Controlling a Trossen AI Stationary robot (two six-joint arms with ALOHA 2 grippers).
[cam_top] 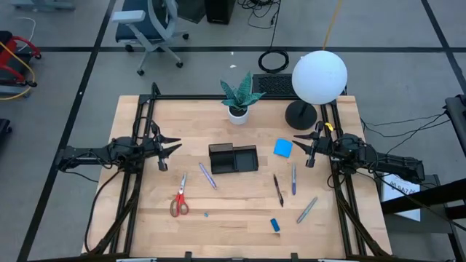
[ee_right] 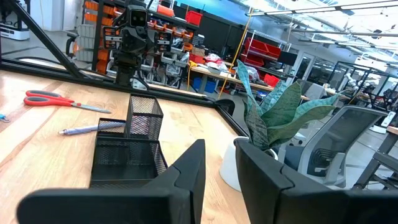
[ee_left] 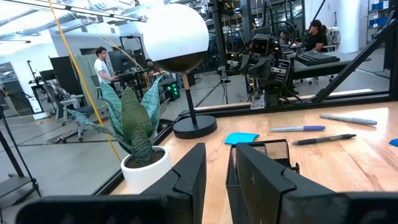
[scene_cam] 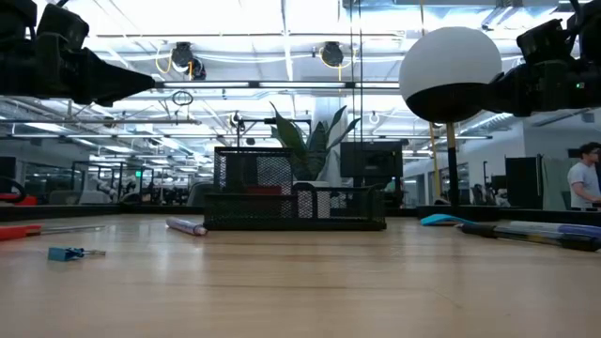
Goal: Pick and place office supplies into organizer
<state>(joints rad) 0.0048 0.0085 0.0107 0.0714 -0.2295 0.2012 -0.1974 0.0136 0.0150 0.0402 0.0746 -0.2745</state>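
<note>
Tiny item (cam_top: 206, 215) by scissors (cam_top: 179, 201): unidentifiable.

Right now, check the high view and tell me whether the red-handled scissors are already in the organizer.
No: the red-handled scissors lie on the bare table, toward the left arm's side of the black mesh organizer and apart from it.

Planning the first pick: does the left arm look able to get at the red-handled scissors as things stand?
Probably yes. The scissors lie flat on bare table on the left arm's side, clear of the purple pen and the organizer. The left gripper hangs empty nearby, with nothing between.
</note>
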